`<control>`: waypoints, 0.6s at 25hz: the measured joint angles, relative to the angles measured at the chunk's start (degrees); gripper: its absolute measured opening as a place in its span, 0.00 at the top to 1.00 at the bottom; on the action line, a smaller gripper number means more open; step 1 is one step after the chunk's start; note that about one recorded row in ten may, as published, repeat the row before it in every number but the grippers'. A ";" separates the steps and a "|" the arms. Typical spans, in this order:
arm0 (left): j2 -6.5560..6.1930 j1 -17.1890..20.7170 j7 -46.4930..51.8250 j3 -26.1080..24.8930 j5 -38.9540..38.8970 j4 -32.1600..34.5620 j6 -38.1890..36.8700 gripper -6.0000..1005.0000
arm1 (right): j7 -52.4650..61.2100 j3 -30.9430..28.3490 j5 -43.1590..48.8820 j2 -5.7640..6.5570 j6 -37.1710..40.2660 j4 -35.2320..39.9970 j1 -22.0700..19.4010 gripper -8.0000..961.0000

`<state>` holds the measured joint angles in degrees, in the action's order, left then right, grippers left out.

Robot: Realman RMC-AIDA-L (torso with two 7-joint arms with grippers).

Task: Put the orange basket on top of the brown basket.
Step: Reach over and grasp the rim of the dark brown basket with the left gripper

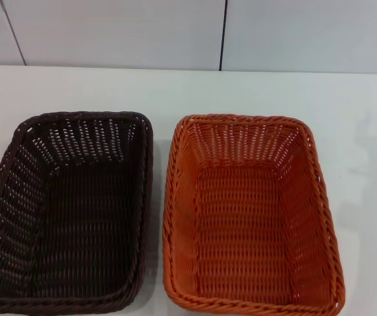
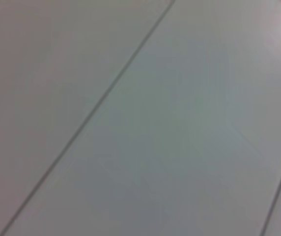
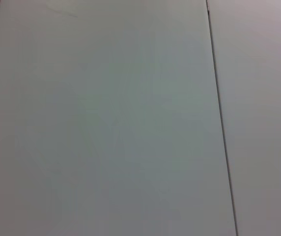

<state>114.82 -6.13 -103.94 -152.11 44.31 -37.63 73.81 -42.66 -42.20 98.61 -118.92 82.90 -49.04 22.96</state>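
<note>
On the left of the white table (image 1: 76,89) sits the brown basket (image 1: 66,210), and just beside it on the right, rims close but apart, the orange basket (image 1: 248,217), both upright. Neither claw shows in any view, so released or clenched, I cannot tell; both wrist cameras show only pale panels (image 2: 189,128) with dark seams.

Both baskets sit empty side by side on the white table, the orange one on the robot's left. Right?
Not quite. The head view shows the orange basket on the robot's right and the brown basket on its left. Both do sit empty, side by side on the white table.
</note>
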 joint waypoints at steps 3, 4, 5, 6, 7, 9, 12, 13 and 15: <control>-0.34 0.93 2.00 2.51 -0.02 -1.80 0.06 0.22 | 0.44 -0.07 -0.24 -0.04 -0.04 1.06 0.94 0.38; -0.57 1.63 4.08 4.08 0.43 -3.25 0.08 0.22 | 0.44 -0.07 -0.24 -0.04 -0.04 1.06 0.94 0.38; -0.61 1.79 5.40 4.24 1.36 -3.99 0.10 0.22 | 0.51 -0.07 -0.27 -0.05 -0.05 1.13 1.01 0.38; -0.61 1.82 5.74 4.23 1.65 -4.20 0.10 0.22 | 0.54 -0.07 -0.28 -0.06 -0.05 1.14 1.01 0.38; -0.60 1.86 6.62 4.13 2.55 -4.73 0.11 0.22 | 0.56 -0.07 -0.28 -0.07 -0.06 1.14 1.02 0.38; -0.39 1.90 7.90 3.79 4.04 -5.70 0.10 0.22 | 0.60 -0.08 -0.28 -0.06 -0.11 1.21 1.11 0.38; -0.24 2.02 8.62 3.78 4.62 -6.14 0.11 0.22 | 0.64 -0.12 -0.28 -0.03 -0.15 1.29 1.19 0.38; -0.23 2.07 8.86 3.78 4.86 -6.27 0.10 0.22 | 0.66 -0.16 -0.27 -0.01 -0.18 1.32 1.25 0.38; -0.23 2.33 10.14 3.80 6.30 -7.12 -0.11 0.22 | 0.66 -0.17 -0.24 0.00 -0.19 1.32 1.29 0.38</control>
<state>114.59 -3.80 -93.80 -148.31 50.62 -44.75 73.70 -42.00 -42.38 98.37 -118.92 82.72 -47.72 24.25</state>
